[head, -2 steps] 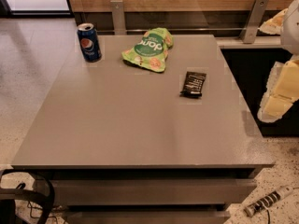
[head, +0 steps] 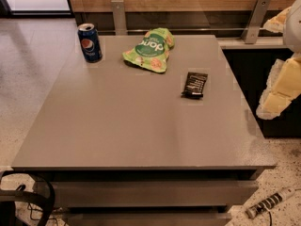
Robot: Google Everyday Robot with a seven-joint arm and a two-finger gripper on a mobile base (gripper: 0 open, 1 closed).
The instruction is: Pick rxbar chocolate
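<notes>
The rxbar chocolate (head: pixel 194 84) is a small flat bar in a black-brown wrapper with white lettering. It lies flat on the grey table (head: pixel 131 126), right of centre. My gripper (head: pixel 278 89) shows as a cream-coloured shape at the right edge of the view. It hangs beyond the table's right side, to the right of the bar and well apart from it. It holds nothing that I can see.
A blue Pepsi can (head: pixel 89 42) stands at the table's back left. A green snack bag (head: pixel 149 49) lies at the back centre, left of and behind the bar. A wooden wall with metal brackets (head: pixel 118 15) runs behind the table. Cables lie on the speckled floor at front left.
</notes>
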